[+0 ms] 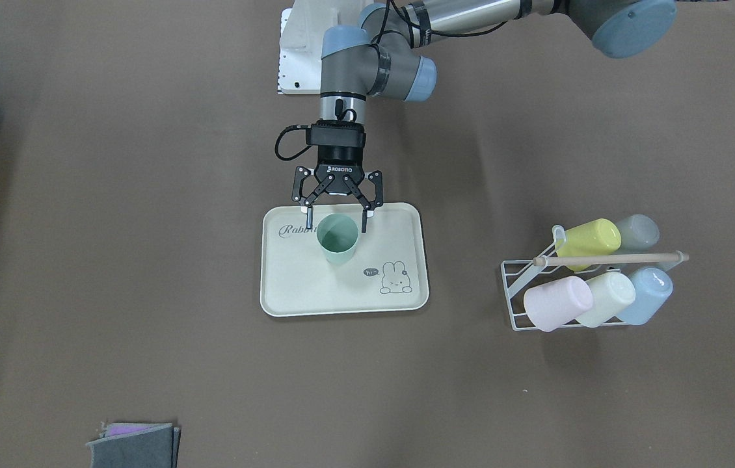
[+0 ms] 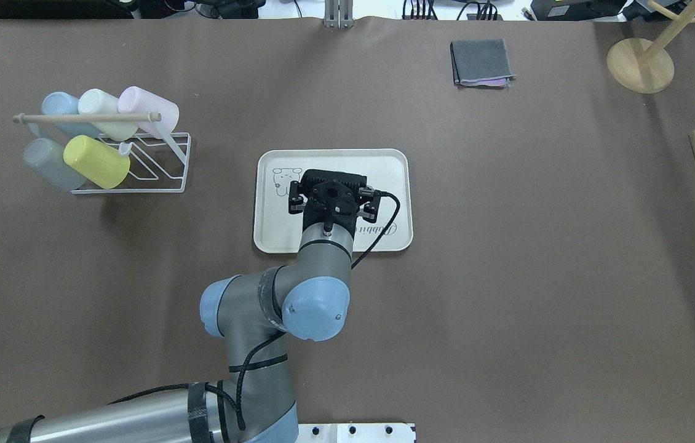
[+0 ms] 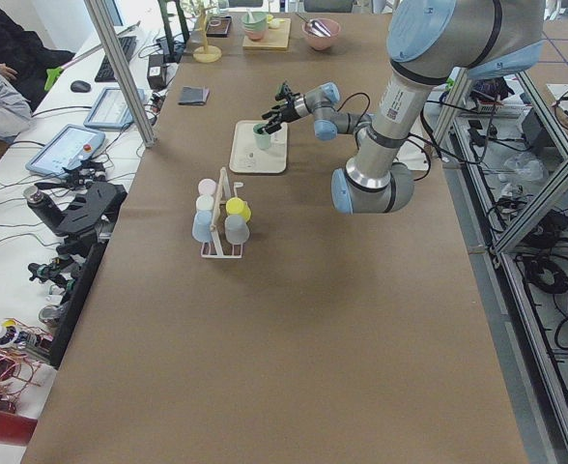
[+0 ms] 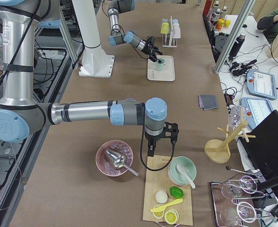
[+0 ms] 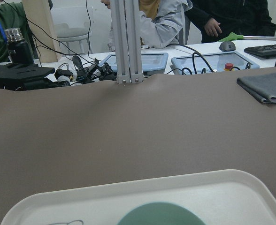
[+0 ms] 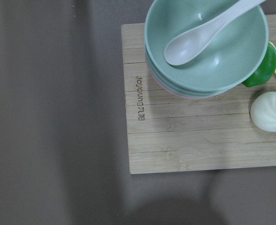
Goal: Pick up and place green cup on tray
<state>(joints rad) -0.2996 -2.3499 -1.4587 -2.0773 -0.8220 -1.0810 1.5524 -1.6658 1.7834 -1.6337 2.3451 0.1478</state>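
Black left pincer (image 1: 337,216), marked ROBOTIQ, stands spread open astride the green cup (image 1: 339,240), its fingers (image 1: 309,218) just clear of the rim. That cup sits upright on the tray (image 1: 315,289), beside the "Rabbit" script. A skewed retreat could clip the rim and topple it. Right pincer (image 4: 150,152), well apart: open and empty.

I read: green cup (image 1: 337,242) sage-teal, plain | tray (image 1: 302,286) cream, dark script and bunny drawing | worktop (image 1: 146,260) brown | left claw (image 1: 336,222) black

Sage-green cup (image 1: 337,239) upright on cream tray (image 1: 289,292) — mouth up, empty
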